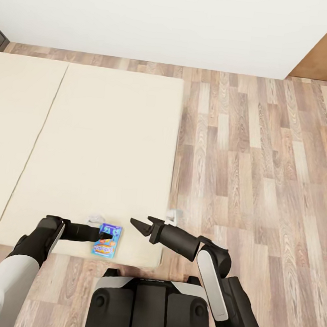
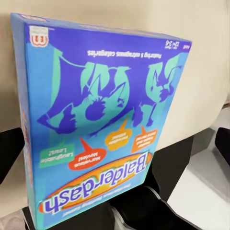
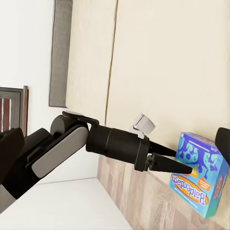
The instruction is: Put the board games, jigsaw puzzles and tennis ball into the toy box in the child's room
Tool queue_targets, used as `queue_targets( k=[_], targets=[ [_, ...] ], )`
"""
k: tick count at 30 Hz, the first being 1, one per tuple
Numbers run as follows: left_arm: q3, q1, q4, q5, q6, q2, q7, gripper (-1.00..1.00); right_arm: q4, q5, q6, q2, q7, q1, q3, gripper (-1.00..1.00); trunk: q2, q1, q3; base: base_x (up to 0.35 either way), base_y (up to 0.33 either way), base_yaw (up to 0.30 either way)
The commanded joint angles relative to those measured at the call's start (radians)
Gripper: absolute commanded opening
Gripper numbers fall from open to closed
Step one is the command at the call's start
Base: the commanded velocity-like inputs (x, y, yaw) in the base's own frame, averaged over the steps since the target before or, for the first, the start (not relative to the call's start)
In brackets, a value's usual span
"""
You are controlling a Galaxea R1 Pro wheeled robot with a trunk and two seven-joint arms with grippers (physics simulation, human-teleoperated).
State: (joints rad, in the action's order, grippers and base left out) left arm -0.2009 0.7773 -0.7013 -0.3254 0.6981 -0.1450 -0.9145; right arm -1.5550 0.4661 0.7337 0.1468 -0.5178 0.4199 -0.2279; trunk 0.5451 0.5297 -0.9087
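A blue board game (image 1: 109, 243) with "Balderdash" print is held in my left gripper above the front edge of the beige bed (image 1: 100, 142). My left gripper (image 1: 107, 236) is shut on the box's left end; its dark fingers (image 3: 167, 160) meet the box (image 3: 199, 175) in the right wrist view. Up close, the box's printed face (image 2: 100, 120) is tilted, with one dark finger (image 2: 139, 206) against it. My right gripper (image 1: 142, 224) hangs open just right of the box, over the bed's front right corner, holding nothing. The toy box and the table are out of view.
A small white camera sits on my left wrist, and another (image 1: 172, 215) sits on my right wrist. Wood-plank floor (image 1: 253, 167) spreads to the right. A white wall (image 1: 172, 19) runs behind the bed. My base (image 1: 149, 307) stands against the bed's front.
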Motion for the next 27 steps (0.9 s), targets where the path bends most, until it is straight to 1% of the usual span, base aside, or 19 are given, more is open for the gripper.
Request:
queue_targets(
  k=[1,5,18,23,27],
  targets=[
    [-0.005,0.000,-0.001,-0.009,0.006,0.001,-0.009,1.00,-0.001,0.003,0.007,0.000,0.000,0.000,0.001,1.00,0.001,0.000,-0.001,0.000,-0.113,0.000],
    [-0.005,0.000,-0.001,-0.009,0.006,0.001,-0.010,1.00,0.000,0.003,0.007,0.000,0.001,0.000,0.001,1.00,0.001,0.000,-0.001,0.000,-0.120,0.000],
    [-0.005,0.000,-0.001,-0.009,0.007,0.001,-0.010,1.00,0.000,0.003,0.007,0.000,0.000,0.000,0.001,1.00,0.001,0.000,-0.001,0.000,-0.058,0.000],
    [-0.005,0.000,-0.001,-0.009,0.008,0.001,-0.011,1.00,0.000,0.003,0.007,0.000,0.000,0.000,0.001,1.00,0.001,0.000,-0.001,0.000,-0.181,0.000],
    [-0.005,0.000,-0.001,-0.009,0.008,0.001,-0.012,1.00,0.000,0.003,0.007,0.000,-0.001,0.000,0.001,1.00,0.001,0.000,-0.001,0.000,-0.075,0.000]
  ],
)
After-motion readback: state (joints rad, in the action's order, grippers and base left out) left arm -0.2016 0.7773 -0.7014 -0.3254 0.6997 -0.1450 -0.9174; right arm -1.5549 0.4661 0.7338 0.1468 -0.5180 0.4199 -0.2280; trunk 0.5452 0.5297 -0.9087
